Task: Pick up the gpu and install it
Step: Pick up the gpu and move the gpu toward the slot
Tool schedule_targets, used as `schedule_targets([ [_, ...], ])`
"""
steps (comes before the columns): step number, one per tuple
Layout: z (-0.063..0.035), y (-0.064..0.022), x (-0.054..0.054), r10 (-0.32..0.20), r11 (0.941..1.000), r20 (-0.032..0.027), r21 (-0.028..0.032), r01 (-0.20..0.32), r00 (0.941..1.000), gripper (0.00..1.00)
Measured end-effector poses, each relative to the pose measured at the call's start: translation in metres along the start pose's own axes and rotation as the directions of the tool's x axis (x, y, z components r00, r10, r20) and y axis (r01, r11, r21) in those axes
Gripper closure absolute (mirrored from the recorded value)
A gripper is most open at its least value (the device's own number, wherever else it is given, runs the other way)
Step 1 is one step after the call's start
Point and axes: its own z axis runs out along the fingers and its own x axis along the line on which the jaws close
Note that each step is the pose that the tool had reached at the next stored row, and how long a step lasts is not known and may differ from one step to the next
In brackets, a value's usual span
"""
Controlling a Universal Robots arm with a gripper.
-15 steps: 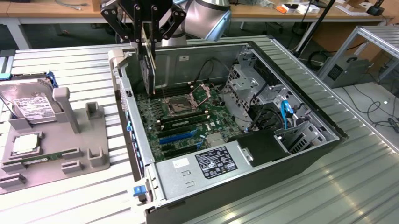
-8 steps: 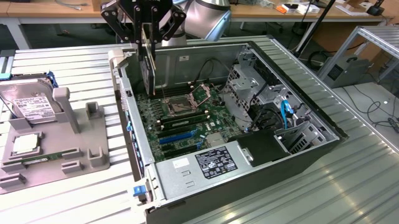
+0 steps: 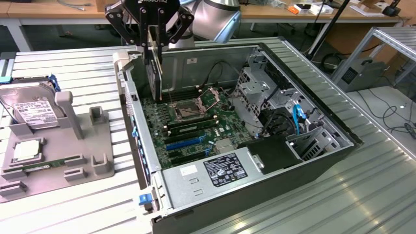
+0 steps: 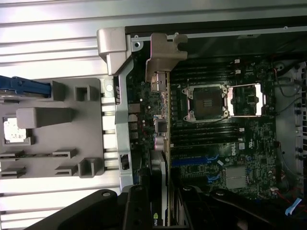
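Nearest us in the exterior view, the open case [image 3: 273,190] lies on the ribbed surface [image 3: 78,73], with its power supply [image 3: 221,170] at the front and the blue slots [image 3: 185,142] just behind. Further in, beside the processor socket [image 3: 188,111], the gpu [image 3: 154,68] hangs on edge above the motherboard and apart from it, its silver bracket [image 4: 165,48] toward the case's far side wall. Above it the hand [image 3: 154,35] is closed on the card's upper edge, holding it. We judge this to be the aligning step. We would keep the card plumb, square its lower edge along a blue slot, match the bracket to the rear opening, and go slowly. The hard drive [image 3: 29,109] rests on its tray [image 3: 85,161] at the exterior view's left.
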Motion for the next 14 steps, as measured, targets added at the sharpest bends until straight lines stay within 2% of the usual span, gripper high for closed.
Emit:
schedule_targets([
  [14,0.0032,0.0,0.0001,0.0,1.0,0.0003,0.0047,0.0,1.0,0.73],
])
